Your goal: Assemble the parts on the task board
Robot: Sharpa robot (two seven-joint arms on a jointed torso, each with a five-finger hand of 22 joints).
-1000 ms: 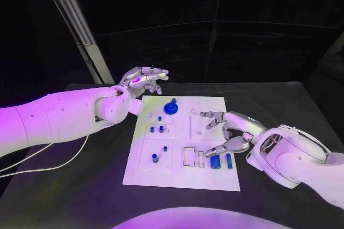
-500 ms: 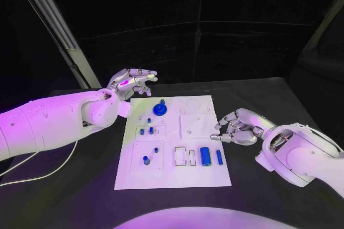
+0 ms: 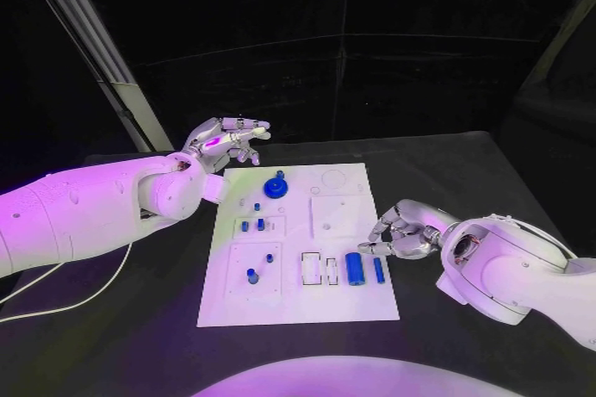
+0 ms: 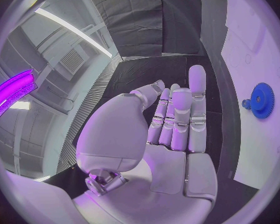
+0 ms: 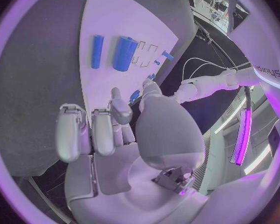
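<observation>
Task board [image 3: 348, 307] mid-counter, left hand [image 3: 226, 140] raised past its far left corner, fingers straight and together in wrist view, blue gear [image 4: 261, 100] beside them, right hand [image 3: 400, 233] curled empty at the board's right edge, two blue cylinders [image 5: 123, 53] just ahead.

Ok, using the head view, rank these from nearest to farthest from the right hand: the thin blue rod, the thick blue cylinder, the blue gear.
1. Thin blue rod: at the task board's right edge, just beside the right hand.
2. Thick blue cylinder: next to the rod, one step further toward the board's middle.
3. Blue gear: at the board's far end, close to the left hand.
</observation>
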